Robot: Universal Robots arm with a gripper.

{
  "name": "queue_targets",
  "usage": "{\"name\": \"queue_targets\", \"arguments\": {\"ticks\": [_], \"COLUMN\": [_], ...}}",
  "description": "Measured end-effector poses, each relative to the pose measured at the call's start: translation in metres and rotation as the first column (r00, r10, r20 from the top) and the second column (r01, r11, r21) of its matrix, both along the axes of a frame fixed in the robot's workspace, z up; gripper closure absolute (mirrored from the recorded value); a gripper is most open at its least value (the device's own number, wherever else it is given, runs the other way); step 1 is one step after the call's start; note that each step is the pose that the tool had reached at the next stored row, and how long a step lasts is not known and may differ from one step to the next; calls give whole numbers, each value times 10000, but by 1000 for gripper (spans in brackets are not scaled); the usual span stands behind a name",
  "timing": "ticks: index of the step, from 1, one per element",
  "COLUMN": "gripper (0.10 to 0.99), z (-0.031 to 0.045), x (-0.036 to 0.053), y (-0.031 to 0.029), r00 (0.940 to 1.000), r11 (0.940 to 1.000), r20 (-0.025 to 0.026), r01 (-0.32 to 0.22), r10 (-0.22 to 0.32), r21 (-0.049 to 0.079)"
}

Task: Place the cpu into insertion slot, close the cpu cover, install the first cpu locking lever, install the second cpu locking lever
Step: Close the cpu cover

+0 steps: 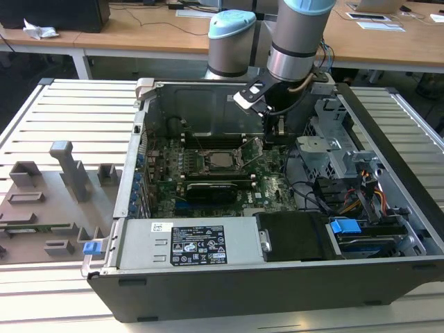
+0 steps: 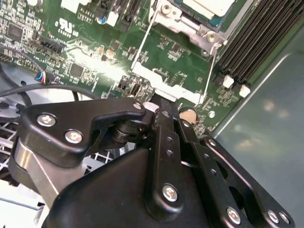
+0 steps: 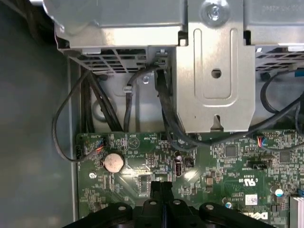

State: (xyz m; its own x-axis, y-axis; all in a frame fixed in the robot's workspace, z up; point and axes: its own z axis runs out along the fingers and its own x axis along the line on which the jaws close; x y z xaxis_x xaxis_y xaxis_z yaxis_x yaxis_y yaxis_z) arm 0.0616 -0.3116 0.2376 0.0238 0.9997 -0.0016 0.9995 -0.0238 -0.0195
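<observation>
The cpu [image 1: 222, 161] lies with its pale metal top up in the insertion slot [image 1: 206, 164] on the green motherboard. In the second wrist view the cpu [image 2: 209, 5] and the slot's metal rim [image 2: 190, 26] sit at the picture's edge. The cpu cover [image 2: 164, 88], a thin silvery frame, stands raised off the slot, and the board shows through its cut-out. In the exterior view the cover [image 1: 255, 157] slants up towards my gripper [image 1: 276, 133]. My gripper [image 2: 161, 105] is shut, its tips right at the cover's free edge, with nothing seen between the fingers [image 3: 167, 192].
A long black expansion card [image 1: 218, 189] lies in front of the slot and a grey power supply [image 1: 187, 243] nearer still. A metal drive cage [image 3: 213, 80] with cables stands beside the gripper. Memory slots [image 2: 247, 52] border the socket. Grey fixtures [image 1: 62, 187] sit on the table outside the case.
</observation>
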Motion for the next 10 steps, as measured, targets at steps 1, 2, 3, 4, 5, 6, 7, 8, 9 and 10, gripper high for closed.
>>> {"name": "queue_targets", "arguments": {"ticks": [1, 2, 3, 4, 5, 6, 7, 8, 9, 10], "gripper": [980, 980, 980, 980, 980, 980, 980, 980, 980, 980], "z": [1, 3, 9, 26, 47, 59, 76, 86, 94, 103], "x": [-8, -22, -28, -28, -33, -43, -49, -51, -55, -61], "y": [0, 0, 0, 0, 0, 0, 0, 0, 1, 0], "r00": [10000, 10000, 10000, 10000, 10000, 10000, 10000, 10000, 10000, 10000], "r11": [10000, 10000, 10000, 10000, 10000, 10000, 10000, 10000, 10000, 10000], "r20": [4, 13, 17, 19, 21, 30, 37, 39, 41, 46], "r01": [0, -1, -1, -3, 1, -1, 0, -1, -1, 0], "r10": [0, 1, 1, 3, -1, 1, 0, 1, 1, 0], "r21": [0, 1, 1, 1, 2, 1, 1, 1, 1, 1]}}
